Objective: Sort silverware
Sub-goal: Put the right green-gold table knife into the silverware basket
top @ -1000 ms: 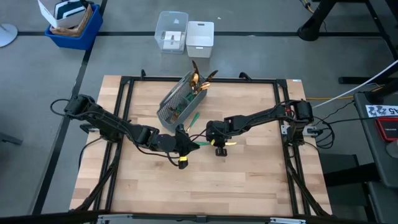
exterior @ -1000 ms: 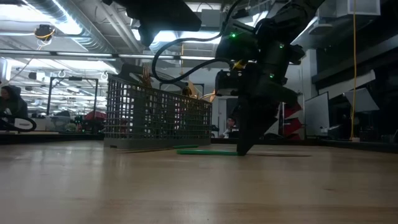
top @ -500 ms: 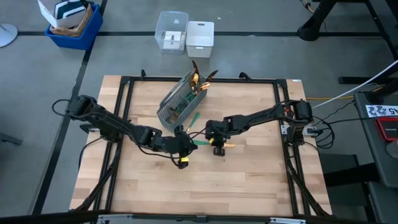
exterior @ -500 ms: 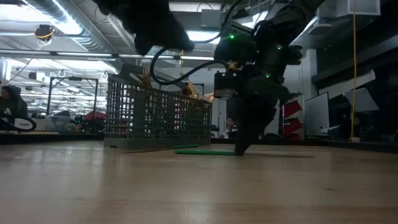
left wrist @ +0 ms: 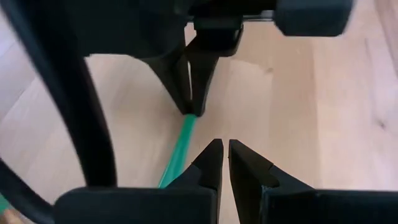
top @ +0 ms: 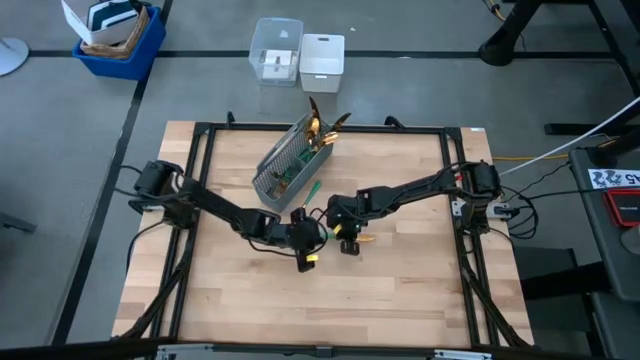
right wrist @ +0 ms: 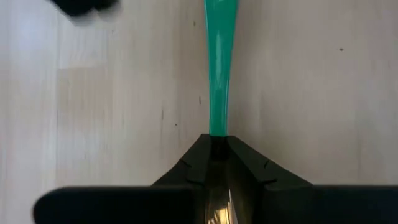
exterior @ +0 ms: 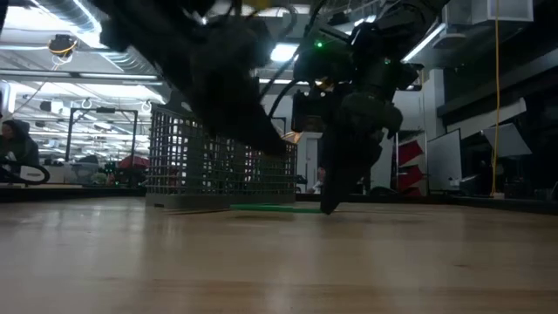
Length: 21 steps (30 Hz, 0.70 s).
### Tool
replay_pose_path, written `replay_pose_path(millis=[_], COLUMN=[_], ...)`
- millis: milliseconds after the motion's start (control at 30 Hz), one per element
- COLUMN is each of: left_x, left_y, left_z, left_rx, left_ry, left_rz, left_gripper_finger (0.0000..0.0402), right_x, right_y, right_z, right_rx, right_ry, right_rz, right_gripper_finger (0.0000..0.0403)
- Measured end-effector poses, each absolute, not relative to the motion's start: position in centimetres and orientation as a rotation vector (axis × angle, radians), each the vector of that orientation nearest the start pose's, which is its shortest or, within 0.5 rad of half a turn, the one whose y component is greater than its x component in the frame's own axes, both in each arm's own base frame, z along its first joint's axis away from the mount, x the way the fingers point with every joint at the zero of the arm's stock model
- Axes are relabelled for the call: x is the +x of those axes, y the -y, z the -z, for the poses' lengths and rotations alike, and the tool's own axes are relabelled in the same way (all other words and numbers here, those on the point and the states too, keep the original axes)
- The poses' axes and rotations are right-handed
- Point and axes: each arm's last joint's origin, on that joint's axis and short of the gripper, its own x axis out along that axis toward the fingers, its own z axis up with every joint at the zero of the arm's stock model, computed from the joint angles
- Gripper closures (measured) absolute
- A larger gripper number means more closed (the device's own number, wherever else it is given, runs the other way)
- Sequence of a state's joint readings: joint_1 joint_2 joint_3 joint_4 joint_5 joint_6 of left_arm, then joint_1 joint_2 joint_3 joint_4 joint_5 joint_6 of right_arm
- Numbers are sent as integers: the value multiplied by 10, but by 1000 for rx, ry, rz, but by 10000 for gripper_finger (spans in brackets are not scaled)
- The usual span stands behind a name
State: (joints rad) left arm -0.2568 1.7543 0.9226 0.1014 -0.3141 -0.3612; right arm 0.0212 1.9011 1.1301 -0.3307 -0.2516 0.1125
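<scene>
right end effector (right wrist: 217,149) pinching teal handle (right wrist: 219,68) on table (top: 400,290); left end effector (left wrist: 224,163) pressed together, empty, just beside.

Left gripper (left wrist: 221,163) is hovering nearly closed, empty; right gripper (right wrist: 217,163) is pinching closed, pointing down, tips near left's.

A light wooden table (top: 250,300) edged by a black frame carries a grey mesh caddy (top: 290,160) lying toward its far edge. Just in front of the caddy a teal-handled piece of silverware (exterior: 266,208) lies flat on the wood, another green handle (top: 312,190) beside the caddy.
</scene>
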Motion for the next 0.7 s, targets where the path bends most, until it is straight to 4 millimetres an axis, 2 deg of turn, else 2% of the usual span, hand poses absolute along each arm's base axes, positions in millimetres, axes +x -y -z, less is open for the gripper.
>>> replay_pose_path(millis=[233,333,700], left_x=[353,354,357], left_y=[75,73,67], left_z=[-135,-132,-133], left_rx=[-169,-197,-108], left_ry=[-663,-660,-649], left_rz=[-179,-182,-166], left_gripper_finger=[384,377,287], right_x=[367,369,369], right_y=[-15,-15,-15], right_z=[-142,-143,-144], right_rx=[226,227,226], right_ry=[-1095,-1083,-1076], right_rz=[-185,-188,-189], right_gripper_finger=[359,359,359])
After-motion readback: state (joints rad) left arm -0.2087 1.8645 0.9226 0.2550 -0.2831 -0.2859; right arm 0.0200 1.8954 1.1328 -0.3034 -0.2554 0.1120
